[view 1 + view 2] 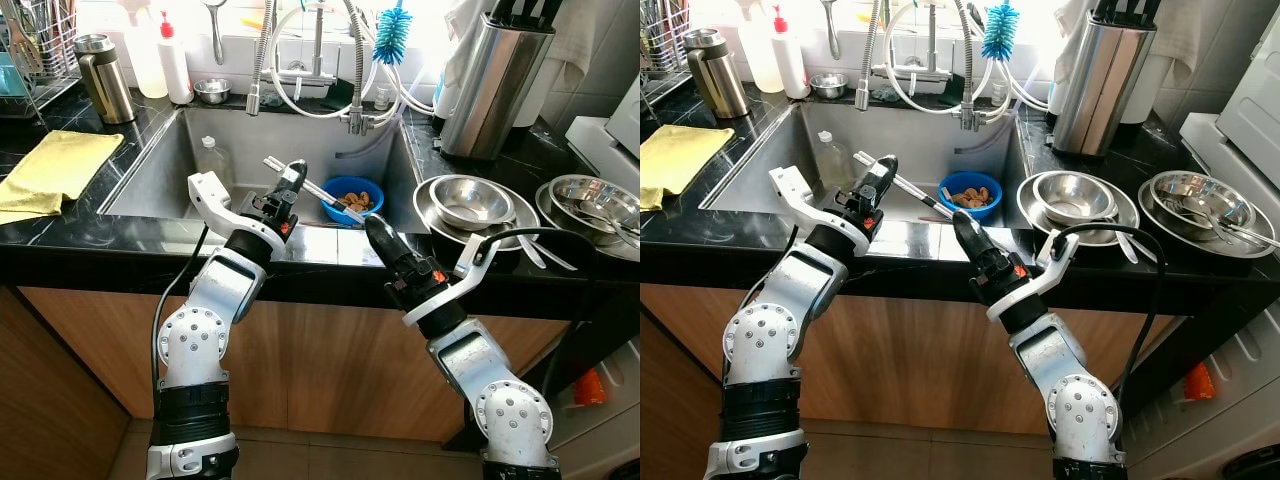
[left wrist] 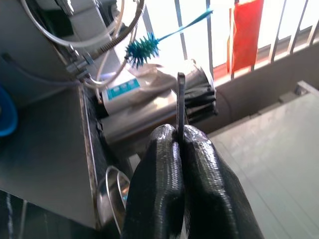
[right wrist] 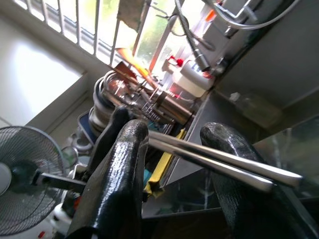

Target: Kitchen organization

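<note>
- Chopsticks [image 1: 318, 190] lay slantwise above the sink [image 1: 160, 170], pinched in the left gripper [image 1: 291, 178].
- Right gripper [image 1: 372, 231], fingers spread around their far ends, sat nearest.

You've got a yellow cloth [image 1: 55, 172] lying flat on the black table [image 1: 100, 228] over on the left, with a steel thermos [image 1: 104, 77] and a white squeeze bottle with a red cap [image 1: 175, 65] standing behind it near the wall. A teal bottle brush [image 1: 393, 32] hangs up by the coiled faucet hoses [image 1: 300, 70]. Down below you see wooden cabinet fronts [image 1: 330, 370]. In the right wrist view there's a standing fan [image 3: 22, 181] off to the side and window bars [image 3: 84, 25] with daylight behind.
</note>
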Available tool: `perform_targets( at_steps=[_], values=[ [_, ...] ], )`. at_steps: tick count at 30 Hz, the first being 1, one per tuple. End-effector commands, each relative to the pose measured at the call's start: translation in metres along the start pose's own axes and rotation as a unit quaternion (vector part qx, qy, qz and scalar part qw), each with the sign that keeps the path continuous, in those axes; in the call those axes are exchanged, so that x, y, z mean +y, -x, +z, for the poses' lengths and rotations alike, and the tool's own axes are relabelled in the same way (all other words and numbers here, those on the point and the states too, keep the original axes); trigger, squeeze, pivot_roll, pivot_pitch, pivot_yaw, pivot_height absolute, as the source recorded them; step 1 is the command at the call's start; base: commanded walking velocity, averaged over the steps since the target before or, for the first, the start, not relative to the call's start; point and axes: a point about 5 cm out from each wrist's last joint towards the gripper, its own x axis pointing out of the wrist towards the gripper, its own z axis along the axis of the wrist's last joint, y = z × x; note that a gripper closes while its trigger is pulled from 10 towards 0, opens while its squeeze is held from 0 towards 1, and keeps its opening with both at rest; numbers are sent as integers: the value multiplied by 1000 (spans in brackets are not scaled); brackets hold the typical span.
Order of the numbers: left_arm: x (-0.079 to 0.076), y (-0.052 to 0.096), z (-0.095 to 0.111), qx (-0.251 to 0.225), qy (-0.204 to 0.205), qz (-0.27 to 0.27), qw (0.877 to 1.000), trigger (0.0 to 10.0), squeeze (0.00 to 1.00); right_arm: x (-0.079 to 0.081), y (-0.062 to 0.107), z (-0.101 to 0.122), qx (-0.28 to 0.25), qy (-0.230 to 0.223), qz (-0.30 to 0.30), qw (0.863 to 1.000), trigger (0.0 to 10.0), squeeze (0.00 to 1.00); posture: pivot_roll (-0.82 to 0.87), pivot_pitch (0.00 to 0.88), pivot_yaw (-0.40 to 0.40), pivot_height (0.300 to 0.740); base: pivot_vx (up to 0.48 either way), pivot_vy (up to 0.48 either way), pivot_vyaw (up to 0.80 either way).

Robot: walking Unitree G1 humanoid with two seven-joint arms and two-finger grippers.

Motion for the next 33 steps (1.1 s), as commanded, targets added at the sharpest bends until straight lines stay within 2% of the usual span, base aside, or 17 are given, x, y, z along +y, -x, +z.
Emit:
perform_targets(
  at_steps=[1,5,9,15,17,18,19,20,21,24,25,33],
  values=[
    [-5,-6,3,-17,12,-3,1000,0,0,-2,0,10,-23,9,-11,1000,10000,0,-34,39,-58,740,0,0,0],
    [-4,-6,4,-23,15,0,1000,0,0,-2,2,10,-21,15,-12,1000,10000,0,-35,40,-57,740,0,0,0],
    [-2,-7,8,-33,16,7,999,0,0,-10,9,13,-28,27,-44,998,10000,0,-36,41,-58,740,0,0,0],
    [7,-5,21,-72,4,42,996,0,0,-15,14,20,-40,39,-63,996,10000,0,-36,41,-58,740,0,0,0],
    [15,-3,28,-100,-5,74,992,0,0,-18,16,24,-46,52,-78,995,10000,0,-36,39,-59,740,0,0,0],
    [22,-1,35,-123,-9,100,987,941,0,-19,17,26,-51,57,-83,994,10000,0,-37,39,-59,740,0,0,0],
    [23,0,37,-128,-10,105,986,941,0,-19,17,27,-51,57,-83,994,10000,0,-37,39,-59,740,0,0,0],
    [24,0,39,-135,-8,108,985,3647,0,-19,17,27,-51,58,-83,994,10000,0,-37,39,-59,740,0,0,0],
    [25,1,41,-140,-9,111,984,10000,0,-18,18,27,-51,60,-83,993,10000,0,-37,39,-59,740,0,0,0],
    [27,2,46,-155,-19,125,980,10000,0,-19,19,28,-52,58,-85,993,10000,0,-37,39,-59,740,0,0,0],
    [32,3,49,-167,-25,145,975,10000,0,-19,19,28,-52,58,-88,993,10000,0,-37,39,-59,740,0,0,0],
    [43,7,55,-192,-19,186,963,10000,0,-21,19,29,-59,70,-102,991,10000,0,-37,36,-59,740,0,0,0]
  ],
)
